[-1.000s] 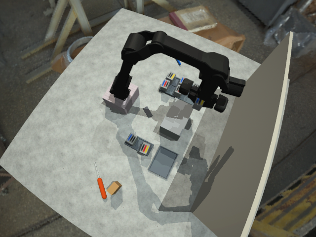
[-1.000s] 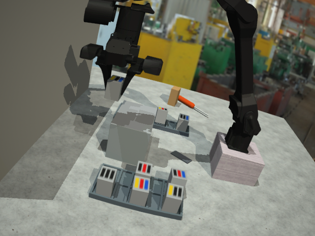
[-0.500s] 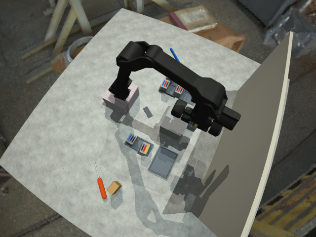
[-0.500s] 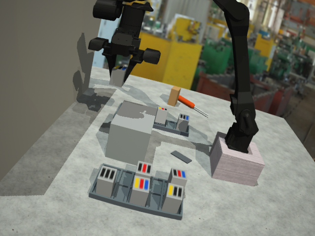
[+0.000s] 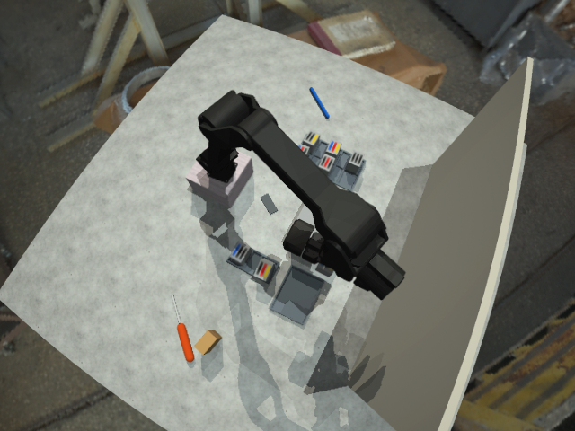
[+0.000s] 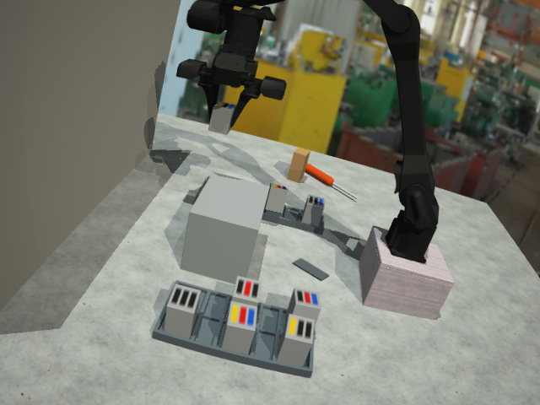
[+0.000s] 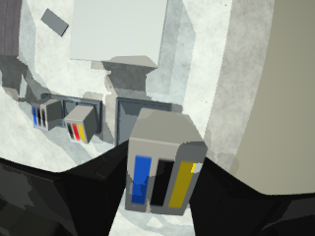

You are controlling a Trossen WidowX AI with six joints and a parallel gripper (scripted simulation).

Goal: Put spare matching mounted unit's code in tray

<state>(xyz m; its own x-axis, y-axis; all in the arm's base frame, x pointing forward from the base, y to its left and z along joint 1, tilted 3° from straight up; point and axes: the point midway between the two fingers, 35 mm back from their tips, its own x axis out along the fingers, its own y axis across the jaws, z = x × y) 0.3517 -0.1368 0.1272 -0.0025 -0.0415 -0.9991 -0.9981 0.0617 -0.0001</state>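
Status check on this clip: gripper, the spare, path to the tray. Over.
Gripper shut on grey block spare with blue-black-yellow code, held high above the table. Open grey tray below, in wrist view. Nothing seen between them.
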